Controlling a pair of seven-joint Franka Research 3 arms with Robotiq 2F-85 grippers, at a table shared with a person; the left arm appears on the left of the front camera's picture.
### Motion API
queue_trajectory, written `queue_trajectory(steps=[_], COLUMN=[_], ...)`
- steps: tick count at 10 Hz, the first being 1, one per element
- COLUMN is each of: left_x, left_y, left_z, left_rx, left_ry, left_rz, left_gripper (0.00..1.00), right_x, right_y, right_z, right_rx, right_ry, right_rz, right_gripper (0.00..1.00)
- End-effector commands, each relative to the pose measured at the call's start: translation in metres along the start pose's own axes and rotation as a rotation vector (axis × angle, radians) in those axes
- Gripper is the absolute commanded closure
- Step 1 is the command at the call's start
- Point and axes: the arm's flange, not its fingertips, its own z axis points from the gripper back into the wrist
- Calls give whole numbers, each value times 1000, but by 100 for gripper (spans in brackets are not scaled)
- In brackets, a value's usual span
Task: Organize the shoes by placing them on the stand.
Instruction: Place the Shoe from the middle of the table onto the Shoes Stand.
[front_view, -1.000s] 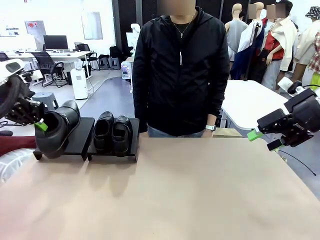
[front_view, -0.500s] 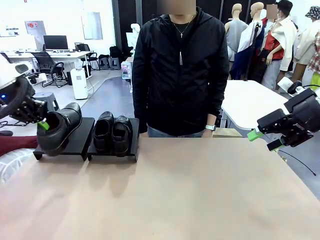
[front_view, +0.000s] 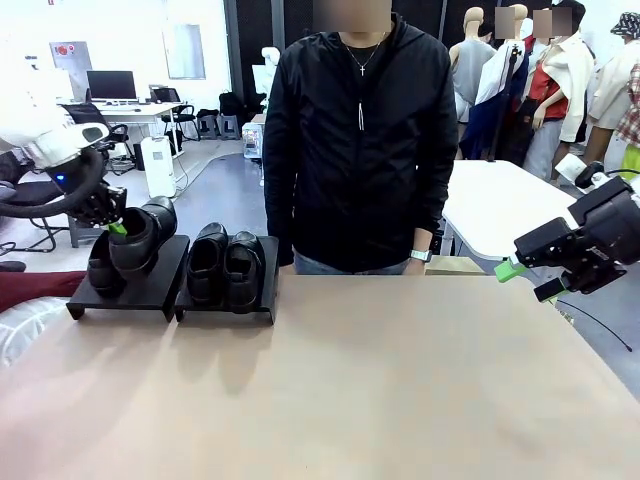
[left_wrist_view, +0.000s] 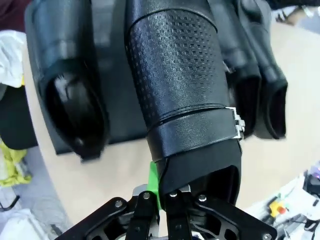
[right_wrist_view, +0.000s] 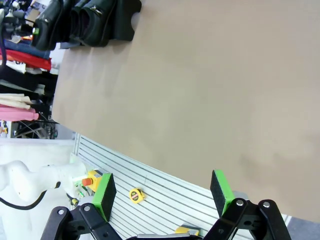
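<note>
My left gripper is shut on the heel rim of a black shoe, holding it tilted just above the left stand. In the left wrist view the gripper pinches that held shoe, with a green pad at its collar. A second shoe rests on the same stand, to the held shoe's left. The right stand carries a pair of shoes. My right gripper hangs open and holds nothing at the table's right edge, green pads wide apart.
A person in a black jacket stands at the far side, behind the tan table. Red and white cloth lies off the table's left edge. A white table stands behind on the right.
My left gripper has swung the held shoe away from the camera, over the left stand, uncovering the shoe resting there. The right arm has not moved.
</note>
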Motion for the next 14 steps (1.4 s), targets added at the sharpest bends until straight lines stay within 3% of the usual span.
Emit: queue_trajectory(steps=[1, 4, 8, 9, 10, 11, 14], left_x=[25, 41, 49, 49, 49, 49, 41], left_y=[10, 10, 11, 9, 7, 5, -7], left_z=[-7, -38, -61, -63, -67, -68, -42], left_rx=[18, 33, 176, 182, 185, 173, 159], left_ry=[-43, -90, -76, -58, -35, -20, -72], left_rz=[-19, -52, -65, -63, -72, -86, -76], left_gripper=[100, 100, 100, 93, 36, 0, 0], right_x=[3, 3, 3, 3, 3, 3, 3], right_y=[0, 0, 0, 0, 0, 0, 0], right_z=[1, 1, 1, 1, 1, 1, 1], right_rx=[33, 33, 33, 33, 33, 33, 33], right_ry=[-6, -6, -6, -6, -6, -6, -6], right_rz=[12, 12, 12, 12, 12, 12, 12], right_gripper=[0, 0, 0, 0, 0, 0, 0])
